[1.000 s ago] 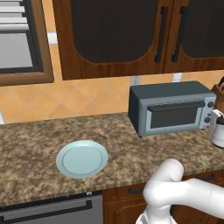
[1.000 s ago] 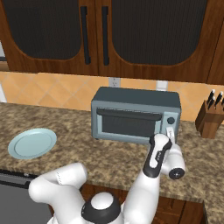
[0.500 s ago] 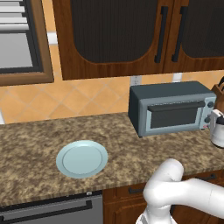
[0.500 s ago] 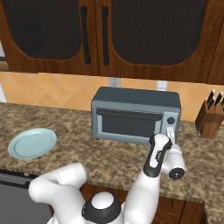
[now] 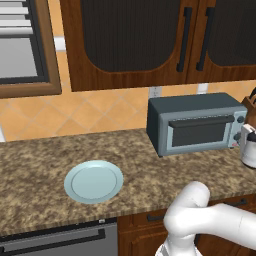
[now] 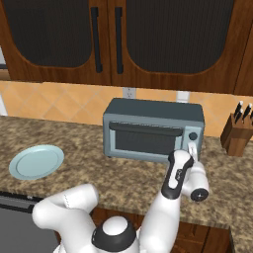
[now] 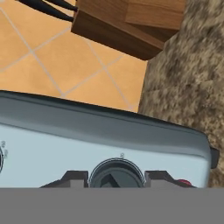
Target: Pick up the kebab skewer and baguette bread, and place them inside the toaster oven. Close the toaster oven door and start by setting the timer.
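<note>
Now my end effector [image 7: 116, 177] sat directly before the oven [image 6: 153, 129] timer knob [image 7: 116, 174], fingers [image 7: 72, 178] flanking it, partly apart; grip contact I could not tell.

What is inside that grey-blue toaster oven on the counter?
The toaster oven has its door shut, and through the dark glass I can make out nothing definite. Any food inside is hidden. The gripper sits at a round knob on its right side.

The white arm bends forward, its gripper [image 7: 116, 177] level, 2 fingertips [image 7: 72, 177] spread partway apart.
</note>
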Tool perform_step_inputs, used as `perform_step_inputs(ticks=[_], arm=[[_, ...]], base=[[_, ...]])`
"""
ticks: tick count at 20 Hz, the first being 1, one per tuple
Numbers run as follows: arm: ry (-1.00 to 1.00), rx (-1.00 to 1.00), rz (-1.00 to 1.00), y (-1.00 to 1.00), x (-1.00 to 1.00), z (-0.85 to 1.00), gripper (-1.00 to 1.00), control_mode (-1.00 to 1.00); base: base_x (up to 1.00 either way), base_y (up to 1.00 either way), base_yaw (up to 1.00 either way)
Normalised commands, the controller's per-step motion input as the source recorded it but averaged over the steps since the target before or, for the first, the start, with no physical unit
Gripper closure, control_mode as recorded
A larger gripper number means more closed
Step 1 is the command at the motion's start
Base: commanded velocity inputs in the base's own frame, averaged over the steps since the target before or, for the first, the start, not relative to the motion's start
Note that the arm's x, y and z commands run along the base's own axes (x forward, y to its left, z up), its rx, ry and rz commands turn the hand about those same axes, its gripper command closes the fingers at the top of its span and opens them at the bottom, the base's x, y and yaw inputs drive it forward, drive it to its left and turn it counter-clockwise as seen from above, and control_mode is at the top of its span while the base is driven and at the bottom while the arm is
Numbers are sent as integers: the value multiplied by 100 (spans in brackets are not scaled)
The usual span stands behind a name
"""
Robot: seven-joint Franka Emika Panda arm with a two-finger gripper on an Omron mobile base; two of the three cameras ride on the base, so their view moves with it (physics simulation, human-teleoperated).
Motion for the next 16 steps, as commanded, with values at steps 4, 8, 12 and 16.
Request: perform_step_inputs(ticks=[4, 8, 12, 16], arm=[[5, 1, -2, 2, -2, 5, 100, -100], [5, 6, -3, 13, -1, 6, 100, -100], [3, 11, -4, 26, -1, 1, 100, -100], [4, 15, -5, 30, 0, 3, 100, -100]], base=[[0, 0, 0], [0, 0, 0], [0, 0, 0], [0, 0, 0]])
